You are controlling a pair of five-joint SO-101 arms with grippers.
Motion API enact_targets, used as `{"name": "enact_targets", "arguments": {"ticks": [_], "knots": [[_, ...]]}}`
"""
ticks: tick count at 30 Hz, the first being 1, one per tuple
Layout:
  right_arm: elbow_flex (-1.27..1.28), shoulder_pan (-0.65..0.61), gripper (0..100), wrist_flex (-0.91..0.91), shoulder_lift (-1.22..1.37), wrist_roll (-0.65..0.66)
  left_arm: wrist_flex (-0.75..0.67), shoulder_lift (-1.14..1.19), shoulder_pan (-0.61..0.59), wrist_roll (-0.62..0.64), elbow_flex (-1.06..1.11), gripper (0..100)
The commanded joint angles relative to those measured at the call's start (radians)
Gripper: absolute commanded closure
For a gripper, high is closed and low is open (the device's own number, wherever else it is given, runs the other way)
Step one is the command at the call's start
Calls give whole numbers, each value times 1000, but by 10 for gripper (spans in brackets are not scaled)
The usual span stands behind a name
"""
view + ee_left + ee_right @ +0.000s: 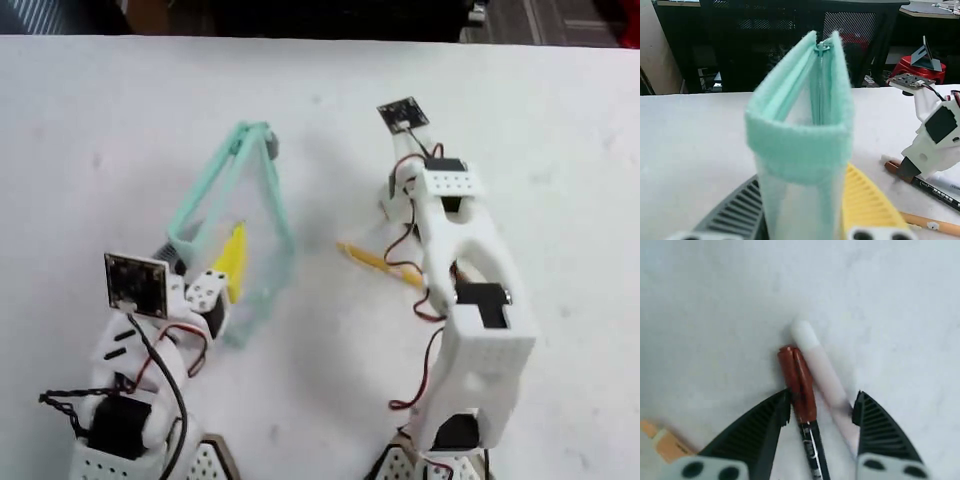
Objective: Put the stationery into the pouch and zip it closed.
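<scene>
Pinching the mint pouch [800,135] by one end, your left claw [802,175] props its mouth open on the desk [690,150], seemingly so that your right claw [822,407], spread wide astride the brown-capped marker [800,385] and pale pen [826,382], can carry them in.

Bright even light, soft faint shadows
</scene>
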Motion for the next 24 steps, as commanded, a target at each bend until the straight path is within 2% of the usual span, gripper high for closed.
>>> {"name": "enact_targets", "arguments": {"ticks": [1,14,18,24], "knots": [[-61,19,812,47,16,2,-28,-22,2,8,-8,831],[-32,36,808,51,-8,0,-31,-22,2,6,-9,831],[44,36,789,41,-116,0,-32,-22,2,6,-9,831],[239,48,758,-99,-312,-2,-32,-22,2,6,-9,831]]}}
